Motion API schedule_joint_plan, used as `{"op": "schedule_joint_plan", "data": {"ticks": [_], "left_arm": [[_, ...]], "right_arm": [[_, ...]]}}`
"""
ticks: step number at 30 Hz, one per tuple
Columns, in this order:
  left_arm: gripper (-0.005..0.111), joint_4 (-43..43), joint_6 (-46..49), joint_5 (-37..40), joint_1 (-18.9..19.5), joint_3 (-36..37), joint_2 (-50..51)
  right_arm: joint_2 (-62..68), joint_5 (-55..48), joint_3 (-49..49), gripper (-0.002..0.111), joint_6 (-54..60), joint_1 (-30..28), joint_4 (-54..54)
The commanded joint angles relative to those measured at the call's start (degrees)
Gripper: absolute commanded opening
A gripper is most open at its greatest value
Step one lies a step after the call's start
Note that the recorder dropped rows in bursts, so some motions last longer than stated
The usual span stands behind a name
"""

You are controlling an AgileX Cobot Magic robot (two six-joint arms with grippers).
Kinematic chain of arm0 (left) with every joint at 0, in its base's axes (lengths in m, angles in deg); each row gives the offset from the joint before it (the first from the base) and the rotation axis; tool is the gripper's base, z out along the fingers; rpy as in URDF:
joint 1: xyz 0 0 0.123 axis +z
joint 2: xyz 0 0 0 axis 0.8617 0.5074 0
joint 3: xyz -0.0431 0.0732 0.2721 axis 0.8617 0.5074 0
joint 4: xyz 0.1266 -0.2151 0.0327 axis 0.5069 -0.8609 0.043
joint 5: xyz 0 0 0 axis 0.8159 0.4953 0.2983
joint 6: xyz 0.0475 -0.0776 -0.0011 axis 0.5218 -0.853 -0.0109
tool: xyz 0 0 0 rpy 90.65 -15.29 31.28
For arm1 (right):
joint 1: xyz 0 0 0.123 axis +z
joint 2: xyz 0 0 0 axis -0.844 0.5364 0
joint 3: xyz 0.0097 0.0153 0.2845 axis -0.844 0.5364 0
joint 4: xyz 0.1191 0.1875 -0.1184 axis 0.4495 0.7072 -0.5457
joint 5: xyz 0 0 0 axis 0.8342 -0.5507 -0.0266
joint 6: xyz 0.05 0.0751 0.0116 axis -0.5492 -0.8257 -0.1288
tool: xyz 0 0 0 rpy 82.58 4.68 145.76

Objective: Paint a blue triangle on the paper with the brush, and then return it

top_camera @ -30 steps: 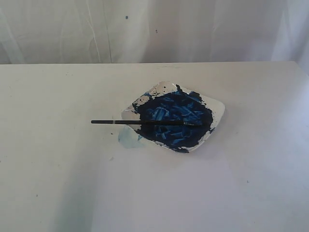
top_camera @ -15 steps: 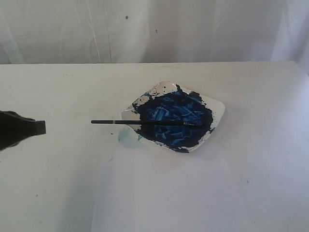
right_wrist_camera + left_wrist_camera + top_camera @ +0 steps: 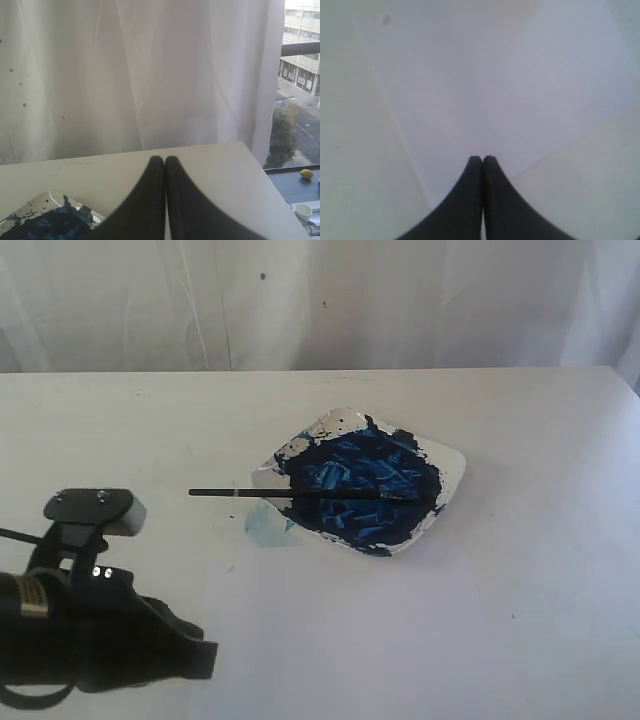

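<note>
2 grippers are in view, and both have their fingers pressed together with nothing between them. Nearest, at the near-left of the table, the left gripper hangs low on its black arm. Its wrist view shows the closed fingertips over the paper, close to 1 of the sheet's faint edges.

The brush lies well apart from those fingers, farther back and to the right, and touches neither gripper. Its long axis runs left to right, almost level with the table's near edge. The bare black handle end points left and reaches out past the rim over the tabletop. The bristle end points right and rests on the dark-blue paint in the white dish. A pale blue smear sits on the table just on the near side of the handle, beside the dish's left corner. Black specks dot the dish's far rim.

The right gripper is outside the exterior view. Its wrist view shows the shut fingers above the table, with 1 corner of the dish beside them. They face the white curtain behind the table's far edge. Past the curtain's end, a window shows buildings outside.
</note>
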Motion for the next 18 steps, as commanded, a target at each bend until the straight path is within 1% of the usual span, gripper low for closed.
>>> {"op": "schedule_joint_plan", "data": {"ticks": [1,3,4,5,7,9,11,14,15,17,18], "left_arm": [[0.000,-4.07,-0.41,-4.25,-6.35,-0.33,-1.43],[0.000,-1.42,1.95,-9.46,-8.18,-0.33,-2.58],[0.000,2.45,4.45,-12.54,-8.87,-0.33,-3.12],[0.000,8.18,6.34,-15.29,-9.37,-0.33,-3.57],[0.000,17.68,6.96,-19.93,-9.48,-0.33,-3.80],[0.000,23.94,7.20,-22.25,-9.33,-0.33,-3.67],[0.000,24.93,9.14,-22.13,-8.94,-0.33,-3.36],[0.000,24.30,10.39,-18.90,-8.81,-0.33,-2.40],[0.000,22.76,8.35,-17.92,-8.81,-0.33,-2.20],[0.000,18.01,0.99,-16.88,-8.81,-0.12,-0.97],[0.000,17.42,-1.04,-16.88,-8.81,0.17,-0.50]], "right_arm": [[0.15,0.31,-0.34,0.000,-0.27,-0.55,-0.27],[0.15,0.31,-0.34,0.000,-0.27,-0.55,-0.27],[0.15,0.31,-0.34,0.000,-0.27,-0.55,-0.27],[0.15,0.31,-0.34,0.000,-0.27,-0.55,-0.27],[0.15,0.31,-0.34,0.000,-0.27,-0.55,-0.27],[0.15,0.05,-0.34,0.000,-0.27,-0.55,-0.27],[0.15,-0.28,-0.34,0.000,-0.27,-0.55,-0.27],[0.15,-0.28,-0.34,0.000,-0.27,-0.55,-0.27],[0.15,-0.39,-0.34,0.000,-0.27,-0.55,-0.27],[0.15,-0.52,-0.34,0.000,-0.27,-0.55,-0.27],[0.15,-0.52,-0.34,0.000,-0.27,-0.55,-0.27]]}}
